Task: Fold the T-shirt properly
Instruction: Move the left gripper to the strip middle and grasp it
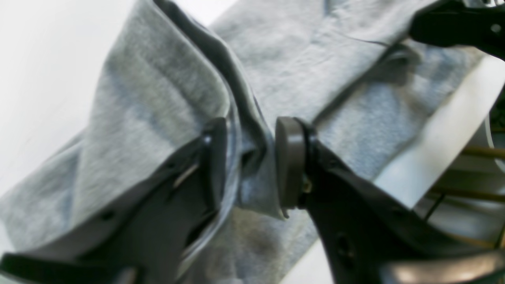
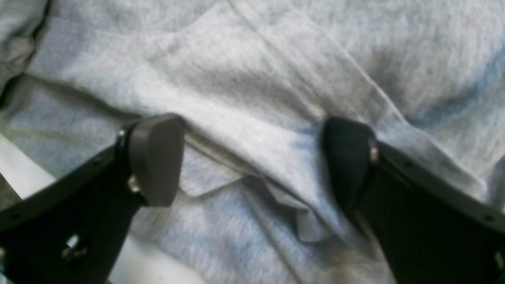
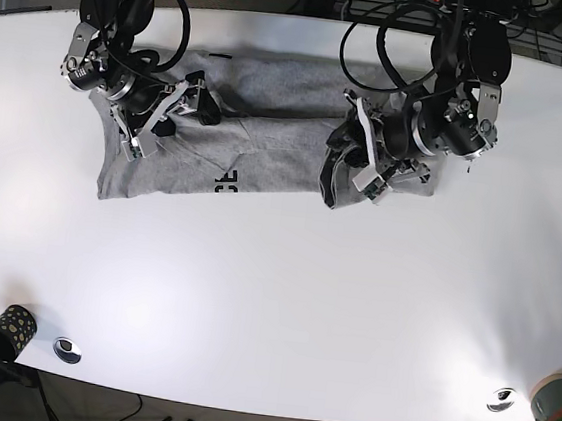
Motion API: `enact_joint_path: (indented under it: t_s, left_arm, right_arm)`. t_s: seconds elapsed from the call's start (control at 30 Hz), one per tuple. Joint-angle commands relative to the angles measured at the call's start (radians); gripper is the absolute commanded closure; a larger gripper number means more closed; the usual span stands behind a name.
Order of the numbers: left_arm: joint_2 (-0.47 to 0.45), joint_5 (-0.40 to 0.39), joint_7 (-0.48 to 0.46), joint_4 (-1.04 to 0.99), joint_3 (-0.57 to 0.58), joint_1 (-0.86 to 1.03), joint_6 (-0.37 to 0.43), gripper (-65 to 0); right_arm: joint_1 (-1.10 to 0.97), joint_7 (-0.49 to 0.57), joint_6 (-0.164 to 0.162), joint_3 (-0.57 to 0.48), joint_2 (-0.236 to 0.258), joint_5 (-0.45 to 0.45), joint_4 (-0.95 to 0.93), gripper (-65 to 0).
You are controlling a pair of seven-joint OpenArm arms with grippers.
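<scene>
A grey T-shirt point(image 3: 236, 156) with dark print lies spread across the far half of the white table. Its right end is bunched up under my left gripper point(image 3: 350, 178). In the left wrist view, the left gripper point(image 1: 252, 161) is partly open around a raised fold of the T-shirt point(image 1: 158, 90), with cloth between the pads. My right gripper point(image 3: 176, 109) hovers over the shirt's left end. In the right wrist view, the right gripper point(image 2: 252, 157) is open, fingers wide apart on either side of a crease in the T-shirt point(image 2: 252, 79).
The table point(image 3: 272, 300) reaches toward me in front of the shirt. A dark patterned cup point(image 3: 9, 328) and a metal disc point(image 3: 67, 349) sit at the near left. Another disc point(image 3: 501, 398) and a plant pot point(image 3: 555, 400) are at the near right. Cables hang behind both arms.
</scene>
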Motion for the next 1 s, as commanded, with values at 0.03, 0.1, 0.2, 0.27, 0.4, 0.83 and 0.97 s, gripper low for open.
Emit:
enact_joint_path:
  t_s: [0.03, 0.1, 0.2, 0.27, 0.4, 0.83, 0.97]
  left_arm:
    - [-0.004, -0.018, -0.012, 0.022, 0.064, -0.011, -0.002, -29.4]
    - [-0.004, -0.02, -0.003, 0.027, 0.092, -0.012, -0.002, -32.4]
    - [-0.004, -0.024, 0.043, 0.067, 0.133, -0.014, -0.005, -33.6]
    - [-0.009, -0.024, 0.06, 0.096, 0.164, -0.018, -0.007, -33.3]
    - [-0.01, -0.024, 0.064, 0.144, 0.164, -0.028, -0.007, -33.2]
    - [-0.006, -0.015, 0.057, 0.144, -0.235, -0.075, -0.002, -8.2]
    - [-0.006, 0.055, 0.057, 0.134, -0.296, -0.08, -0.001, -6.1]
  right_arm:
    - [0.003, -0.022, -0.002, -0.002, 0.002, -0.004, 0.003, -53.9]
    - [0.003, -0.022, -0.002, -0.002, 0.002, -0.004, 0.003, -53.9]
    - [0.003, -0.022, -0.002, -0.002, 0.002, -0.004, 0.003, -53.9]
    - [0.003, -0.022, -0.002, -0.002, 0.002, -0.004, 0.003, -53.9]
    - [0.003, -0.022, -0.002, -0.002, 0.002, -0.004, 0.003, -53.9]
    - [0.001, -0.022, -0.002, -0.002, 0.002, -0.004, 0.003, -53.9]
    - [0.0, -0.022, -0.002, -0.002, 0.002, -0.004, 0.003, -53.9]
